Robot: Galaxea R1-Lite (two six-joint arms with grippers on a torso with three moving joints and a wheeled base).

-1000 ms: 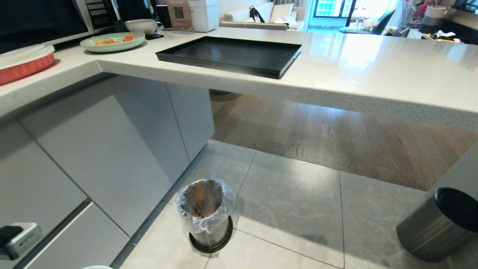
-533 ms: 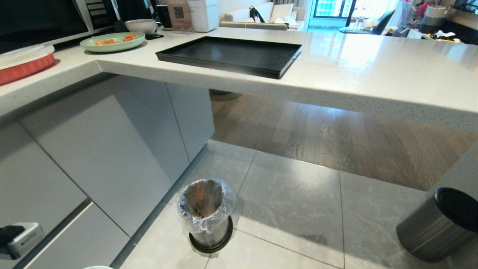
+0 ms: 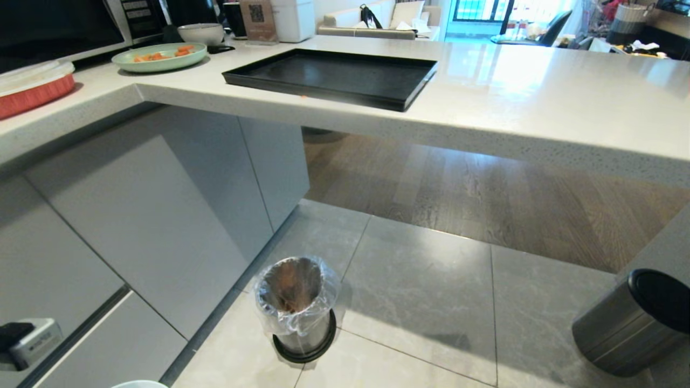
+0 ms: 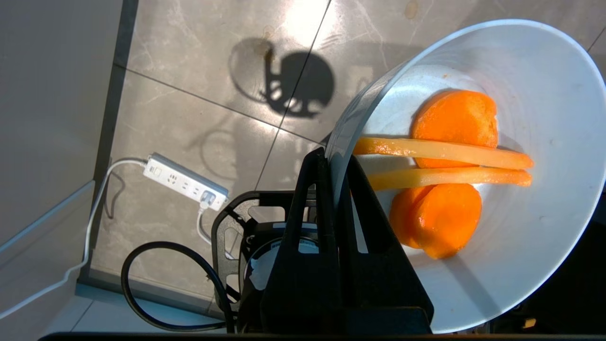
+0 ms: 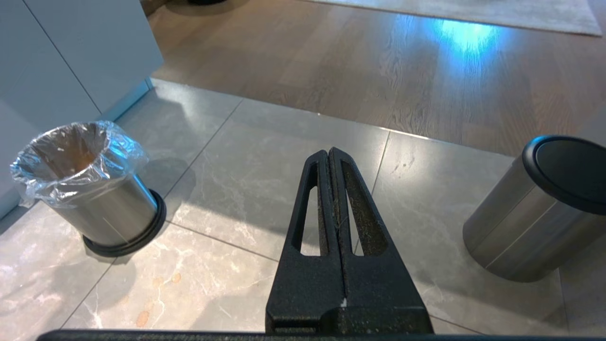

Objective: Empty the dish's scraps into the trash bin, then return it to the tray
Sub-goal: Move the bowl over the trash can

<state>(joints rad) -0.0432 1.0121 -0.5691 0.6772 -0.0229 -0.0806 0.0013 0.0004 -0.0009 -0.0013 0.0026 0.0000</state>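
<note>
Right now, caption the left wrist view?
Left gripper pinches white glossy dish rim, orange-and-yellow scraps inside, above tiled floor.

You are working in a home kitchen that opens onto a living room. A pale stone counter [image 3: 485, 91] juts out over grey cabinet fronts [image 3: 135, 215], with a microwave [image 3: 64, 27] at the back left, a green plate [image 3: 159, 57] of cut food and a grey-white bowl [image 3: 200, 33] beside it. The floor changes from grey tile [image 3: 420, 302] to wood planks [image 3: 485, 199]. Beyond the counter you can see a sofa [image 3: 377, 24] with cushions and a bright glass door [image 3: 480, 11]. A small lined bin [image 3: 295, 307] and a larger lidded bin [image 3: 636, 323] stand on the tile.
</note>
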